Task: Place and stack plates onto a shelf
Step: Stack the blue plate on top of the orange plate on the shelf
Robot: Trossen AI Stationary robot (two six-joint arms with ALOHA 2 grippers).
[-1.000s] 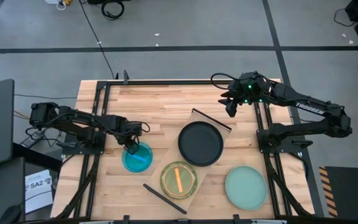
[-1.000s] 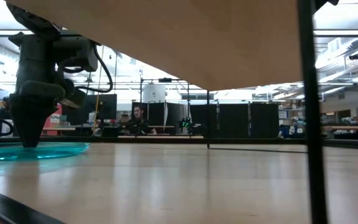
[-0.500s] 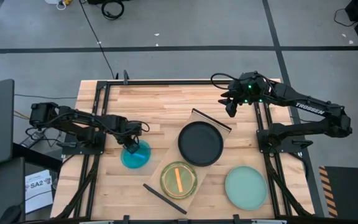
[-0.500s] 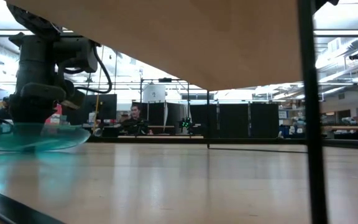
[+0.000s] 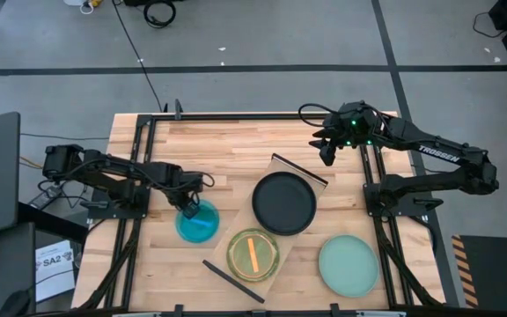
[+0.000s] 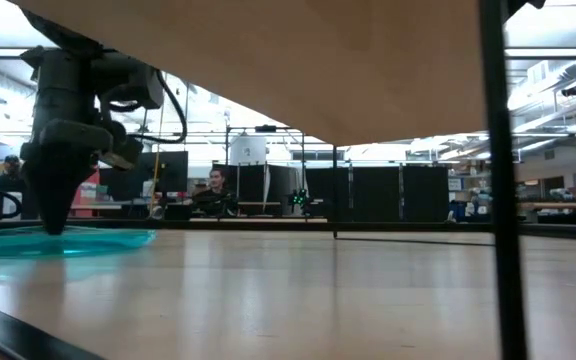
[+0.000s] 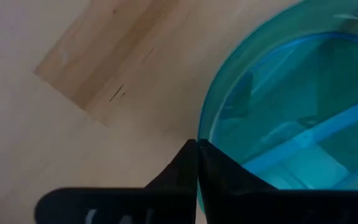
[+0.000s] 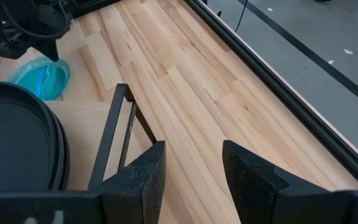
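A translucent blue plate (image 5: 199,224) lies on the table at the left, and my left gripper (image 5: 186,205) is shut on its far-left rim. In the low view the plate (image 6: 78,242) sits low and about level under the gripper (image 6: 56,222). The shelf (image 5: 282,167) lies slantwise in the middle of the table. Black plates (image 5: 284,202) rest on its far part, and a green plate (image 5: 253,254) with an orange one inside rests on its near part. A mint-green plate (image 5: 349,264) lies on the table at the near right. My right gripper (image 5: 327,151) hovers open over the far right. My left gripper pinches the blue plate's rim (image 7: 205,127) between its two shut fingers, one finger inside the rim and one outside. The fingers come from above, pointing down. The plate stays low and about level; whether it touches the table, I cannot tell.
The shelf's dark end strip (image 8: 114,134) and the black plates (image 8: 17,143) lie just ahead of my right gripper (image 8: 191,152). A black frame rail (image 5: 236,115) runs along the far edge. Bare wood lies between the blue plate and the far rail.
My left gripper has shut on the blue plate's rim. Half a second ago the plate tipped up off the table at that side. It has come back down about level, a little farther toward the table's right.
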